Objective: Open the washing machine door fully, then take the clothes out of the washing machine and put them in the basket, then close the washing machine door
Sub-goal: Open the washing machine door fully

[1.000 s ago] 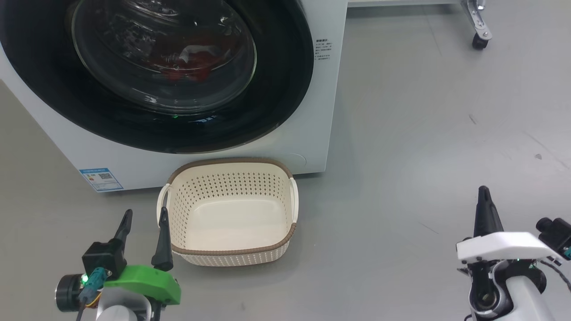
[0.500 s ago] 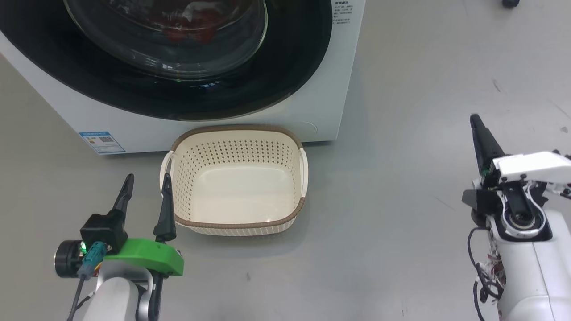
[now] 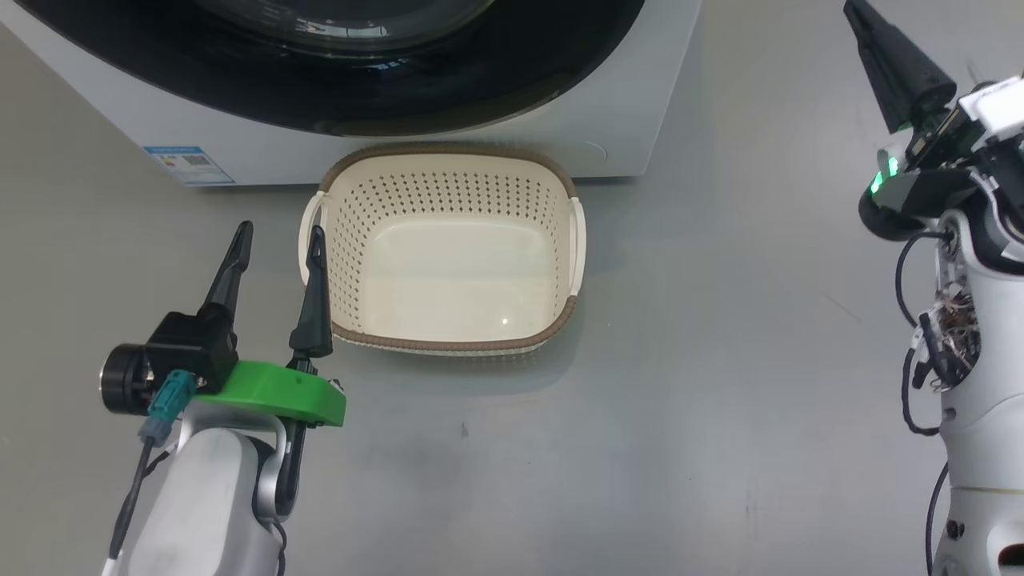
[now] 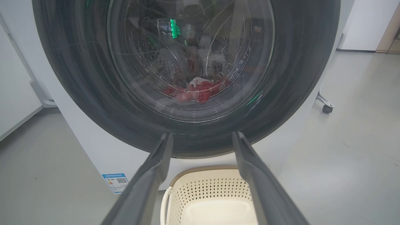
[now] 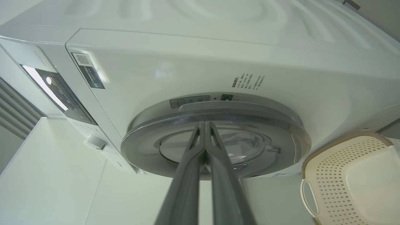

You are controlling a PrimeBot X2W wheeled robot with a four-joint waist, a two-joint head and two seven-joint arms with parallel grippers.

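Observation:
The washing machine (image 3: 400, 152) stands ahead with the washing machine door (image 4: 300, 78) lying against its front. Through the door's glass bowl I see the red and white clothes (image 4: 200, 91) low in the drum. The cream basket (image 3: 560, 316) sits on the floor right before the machine, with nothing in it. My left gripper (image 3: 280, 232) is open beside the basket's left handle, fingers pointing at the machine. My right gripper (image 3: 854, 11) is shut and raised at the far right; in its wrist view the closed fingertips (image 5: 204, 126) point at the door's edge (image 5: 281, 131), short of it.
Grey floor spreads to the right of the basket and the machine. A caster wheel (image 4: 326, 108) stands behind the machine's right side. A blue label (image 3: 189, 164) marks the machine's lower left corner. A white panel (image 4: 15, 93) stands to its left.
The head camera has tilted down, so the machine and basket sit higher in the picture. My right gripper has risen from the lower right to the upper right, still shut. The left gripper stays open.

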